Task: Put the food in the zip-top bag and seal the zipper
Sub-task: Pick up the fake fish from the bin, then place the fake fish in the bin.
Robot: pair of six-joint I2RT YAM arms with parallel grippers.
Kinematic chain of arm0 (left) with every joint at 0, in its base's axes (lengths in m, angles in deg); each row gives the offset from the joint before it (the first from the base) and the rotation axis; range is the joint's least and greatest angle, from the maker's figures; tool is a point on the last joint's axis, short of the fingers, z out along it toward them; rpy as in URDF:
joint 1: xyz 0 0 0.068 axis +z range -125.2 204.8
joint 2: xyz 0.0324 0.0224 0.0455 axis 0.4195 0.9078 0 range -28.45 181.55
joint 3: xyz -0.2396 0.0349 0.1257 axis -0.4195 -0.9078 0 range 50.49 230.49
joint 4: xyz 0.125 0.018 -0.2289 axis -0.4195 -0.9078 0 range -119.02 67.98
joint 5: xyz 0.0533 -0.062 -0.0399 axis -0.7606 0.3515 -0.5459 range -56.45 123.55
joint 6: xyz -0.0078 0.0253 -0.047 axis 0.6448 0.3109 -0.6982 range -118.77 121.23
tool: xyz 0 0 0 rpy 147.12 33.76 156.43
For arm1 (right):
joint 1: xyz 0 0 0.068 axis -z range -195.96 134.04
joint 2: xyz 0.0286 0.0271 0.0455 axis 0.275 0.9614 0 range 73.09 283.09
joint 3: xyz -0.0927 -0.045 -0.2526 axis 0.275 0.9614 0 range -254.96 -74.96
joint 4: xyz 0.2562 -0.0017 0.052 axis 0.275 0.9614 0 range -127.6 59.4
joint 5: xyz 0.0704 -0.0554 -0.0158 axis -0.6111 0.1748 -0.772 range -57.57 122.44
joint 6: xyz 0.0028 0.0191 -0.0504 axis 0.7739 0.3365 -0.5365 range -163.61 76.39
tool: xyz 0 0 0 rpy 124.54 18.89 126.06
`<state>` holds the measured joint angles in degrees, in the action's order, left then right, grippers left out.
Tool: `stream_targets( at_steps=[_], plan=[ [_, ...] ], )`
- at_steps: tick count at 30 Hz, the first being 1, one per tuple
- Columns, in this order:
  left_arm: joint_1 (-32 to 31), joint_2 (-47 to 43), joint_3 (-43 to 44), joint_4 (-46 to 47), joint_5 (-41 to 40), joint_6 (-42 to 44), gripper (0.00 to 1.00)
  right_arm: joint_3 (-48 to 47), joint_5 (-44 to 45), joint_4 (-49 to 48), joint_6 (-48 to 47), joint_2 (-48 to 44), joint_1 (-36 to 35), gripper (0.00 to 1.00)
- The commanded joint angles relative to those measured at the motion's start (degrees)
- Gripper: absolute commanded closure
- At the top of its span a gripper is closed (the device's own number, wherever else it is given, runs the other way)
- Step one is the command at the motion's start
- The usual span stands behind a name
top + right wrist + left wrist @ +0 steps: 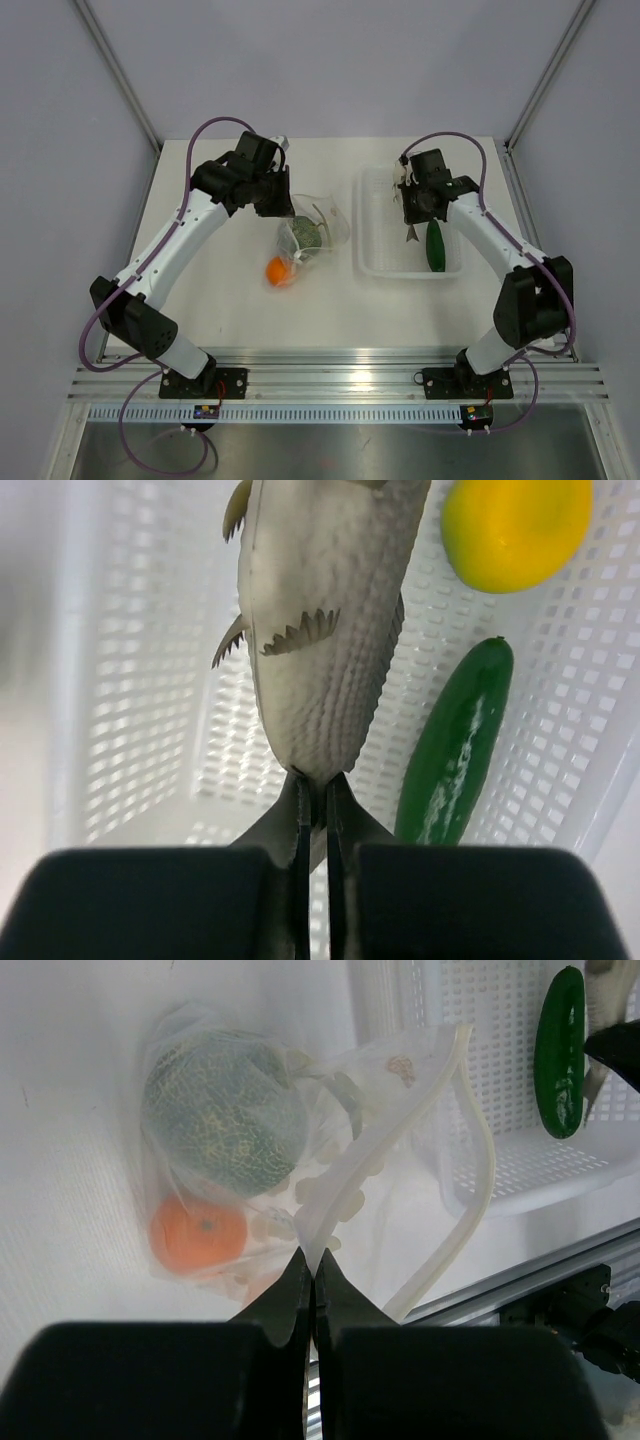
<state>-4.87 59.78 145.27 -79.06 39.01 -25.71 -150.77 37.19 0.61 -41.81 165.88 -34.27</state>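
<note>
The zip-top bag [318, 222] lies crumpled at mid-table with its mouth open. In the left wrist view the speckled green ball [225, 1125] and the orange ball [197, 1232] show through the bag's plastic. My left gripper [312, 1260] is shut on the bag's edge near the whitish zipper [470, 1160]. My right gripper [315, 785] is shut on the tail end of the pale scaly fish [325, 630] and holds it over the tray [140, 680]. The lemon [515, 525] and the cucumber [455, 750] lie in the tray.
The rigid clear tray [375, 262] stands right of the bag, with the cucumber [436, 245] along its right side. An aluminium rail [330, 365] runs along the table's near edge. Grey walls close off the back and sides.
</note>
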Motion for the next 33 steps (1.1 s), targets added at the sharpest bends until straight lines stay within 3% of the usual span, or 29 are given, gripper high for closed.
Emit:
stream_targets(
  at_steps=[1,11,14,17,23,30,31,33],
  plan=[
    [0.23,-2.27,0.58,3.69,2.19,-0.48,1.00,-4.34,-9.31,7.83,0.74,-5.33,0.20,1.00],
    [0.23,-0.42,1.81,3.68,2.02,0.04,1.00,-7.32,-20.21,18.80,1.19,-18.96,-4.19,1.00],
    [0.23,-0.07,2.07,3.77,2.02,-0.22,1.00,-9.00,-18.13,21.97,1.01,-19.76,-7.62,1.00],
    [0.23,-0.07,1.99,3.77,1.49,-0.39,1.00,-9.01,-9.87,22.26,5.04,-18.18,-7.36,1.00],
    [0.23,-0.77,0.49,4.12,1.58,-0.48,1.00,-1.02,-20.92,12.43,10.05,-11.94,-0.43,1.00],
    [0.23,-1.92,-1.35,4.39,1.31,-0.48,1.00,-5.23,-17.59,8.02,23.13,-1.22,3.01,0.95],
    [0.23,-2.09,-1.53,4.48,1.23,-0.48,1.00,-5.05,-17.93,6.71,24.72,-0.69,3.10,0.85],
    [0.23,-2.27,-1.53,4.39,1.23,-0.57,1.00,-2.95,-18.90,1.61,28.15,-1.03,3.01,0.54]
  ],
)
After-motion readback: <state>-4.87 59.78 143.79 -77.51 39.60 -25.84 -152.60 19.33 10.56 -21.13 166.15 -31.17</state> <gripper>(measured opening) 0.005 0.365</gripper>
